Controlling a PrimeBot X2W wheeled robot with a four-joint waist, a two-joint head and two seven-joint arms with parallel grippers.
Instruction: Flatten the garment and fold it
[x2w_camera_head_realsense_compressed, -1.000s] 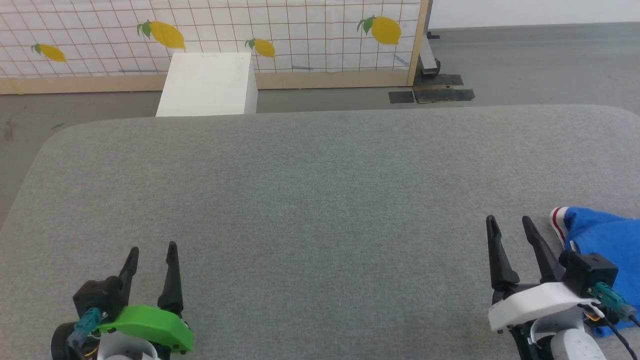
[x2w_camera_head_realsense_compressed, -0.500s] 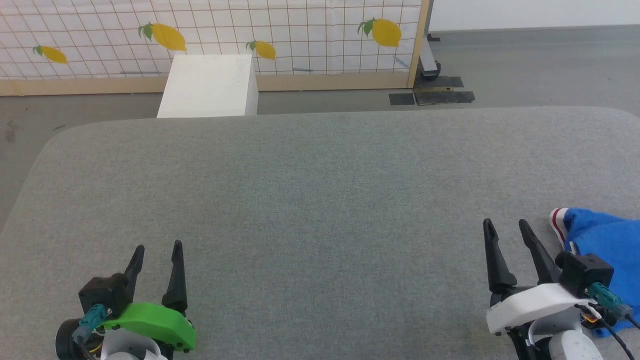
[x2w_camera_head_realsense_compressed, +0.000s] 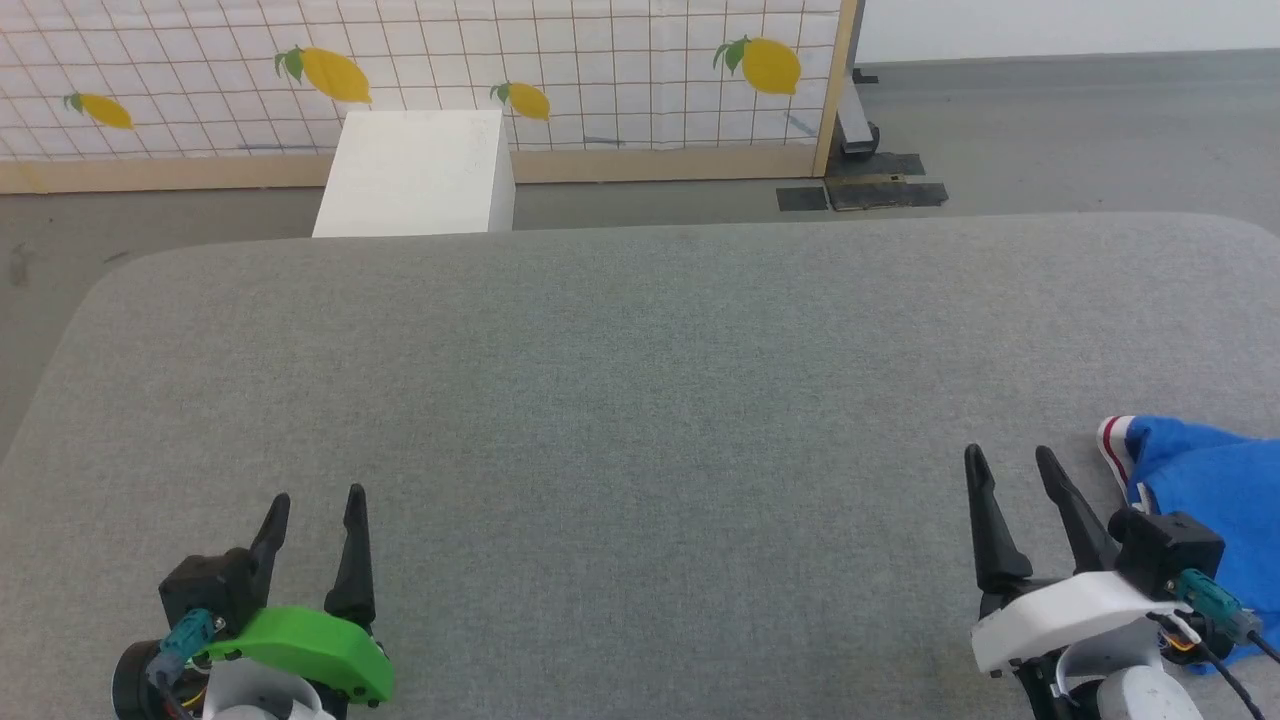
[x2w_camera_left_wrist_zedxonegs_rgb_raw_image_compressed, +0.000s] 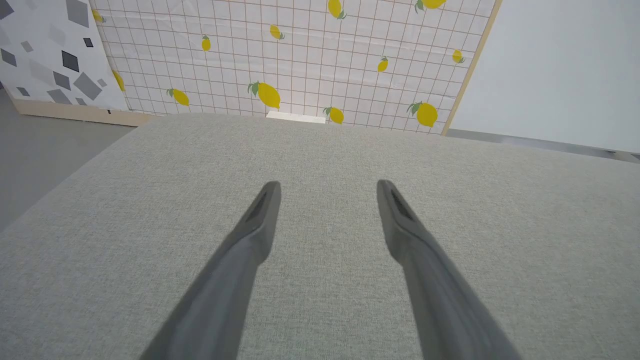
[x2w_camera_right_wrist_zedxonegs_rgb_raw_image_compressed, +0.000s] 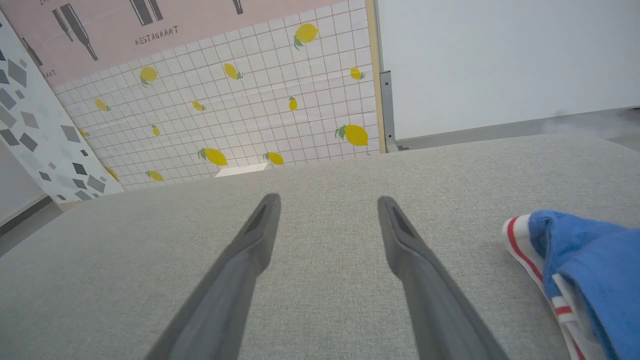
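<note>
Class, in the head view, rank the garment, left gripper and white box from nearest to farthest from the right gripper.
1. garment: just right of the right gripper.
2. left gripper: across the table, left.
3. white box: beyond the table's far edge.

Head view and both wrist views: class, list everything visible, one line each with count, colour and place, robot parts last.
garment: one, bright blue with red-striped white trim, bunched on the table, far right.
table: one, grey fabric top, across the middle.
box: one, white, on the floor behind the table.
lemon panel: one, white grid with yellow lemons, behind the box.
left gripper: one, dark fingers, green mount, lower left, open.
right gripper: one, dark fingers, white mount, lower right beside the garment, open.
</note>
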